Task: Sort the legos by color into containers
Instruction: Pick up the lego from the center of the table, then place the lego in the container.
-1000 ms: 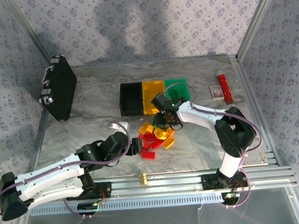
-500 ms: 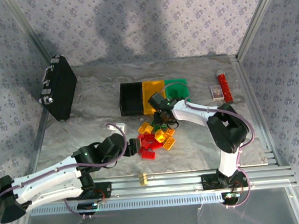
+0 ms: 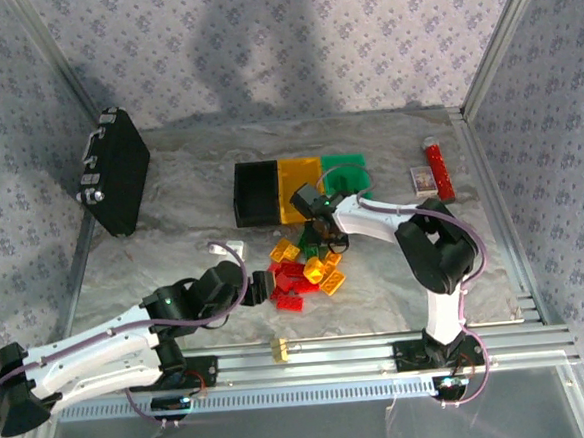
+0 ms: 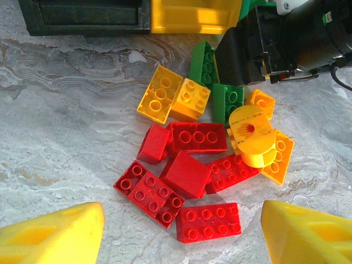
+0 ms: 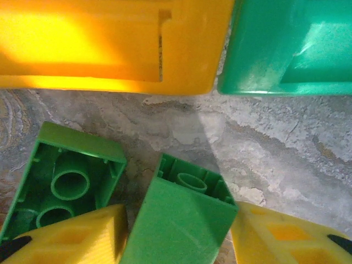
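**Right gripper and its brick.** The right gripper (image 3: 320, 239) sits at the far side of the pile of legos (image 3: 298, 274). The pile lies mid-worktop (image 3: 173, 237), between the containers (image 3: 302, 213) and the near edge. In the right wrist view a green lego (image 5: 177, 223) stands tipped between the two yellow fingers (image 5: 71, 239), its hollow underside turned toward the bins. The jaws are still closing on it and are not yet clamped. A second green brick (image 5: 60, 179) lies underside-up just beside it. Past both bricks, across a strip of bare worktop, the near walls of the orange-yellow bin (image 5: 110, 44) and the green bin (image 5: 286, 49) stand side by side.

**Left gripper.** The left gripper (image 3: 267, 284) sits at the pile's near-left side. Its jaws are wide apart with nothing between them.

**Left wrist view.** This view resolves the pile by colour. Red bricks (image 4: 197, 137) cluster on the near side. Yellow bricks (image 4: 160, 94) lie toward the black bin (image 4: 82, 14). Green and orange bricks lie against the right gripper's black body. A round yellow piece (image 4: 251, 132) on top of the pile bears a small red emblem and no legible writing.

**Top view.** The three bins stand in a row along the far edge, black on the left, orange-yellow in the middle and green on the right. A black latched case (image 3: 113, 171) stands at the left edge. A red cylinder (image 3: 436, 172) lies near the far right corner. A small printed card (image 3: 421, 178) lies just beside it, its print too small to read.
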